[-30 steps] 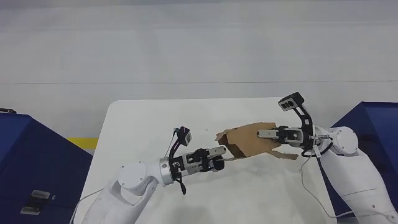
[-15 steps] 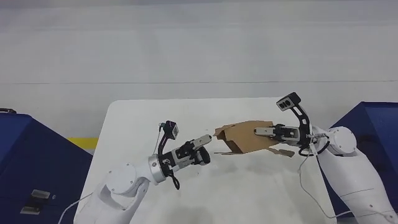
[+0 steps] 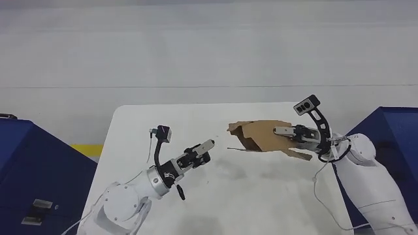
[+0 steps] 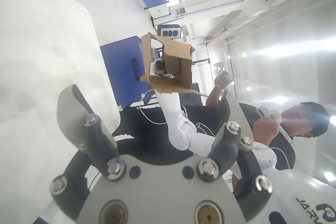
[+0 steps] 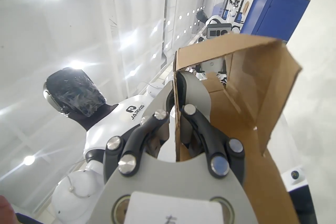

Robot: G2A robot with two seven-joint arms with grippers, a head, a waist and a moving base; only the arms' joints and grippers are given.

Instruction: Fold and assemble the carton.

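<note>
carton (image 3: 260,134) in right gripper (image 3: 279,130), table (image 3: 261,196), blue cabinet (image 3: 29,163)

Your top camera looks down at the desk (image 3: 137,130) from high; both wrist cameras face the carton (image 3: 261,134), right close, left farther.

We find the carton (image 3: 260,136) over the right half of the tabletop (image 3: 150,124), lying lengthwise from left to right with its open end facing left. The right hand (image 3: 283,131) sits at the carton's right end, one finger inside and one outside a wall, pinching that wall between them. The left hand (image 3: 205,146) is to the left of the carton and apart from it, over the middle of the tabletop, its fingers spread and pointing toward the open end. A cabinet (image 3: 29,170) stands beside the tabletop on the left, a second cabinet (image 3: 392,127) on the right.
</note>
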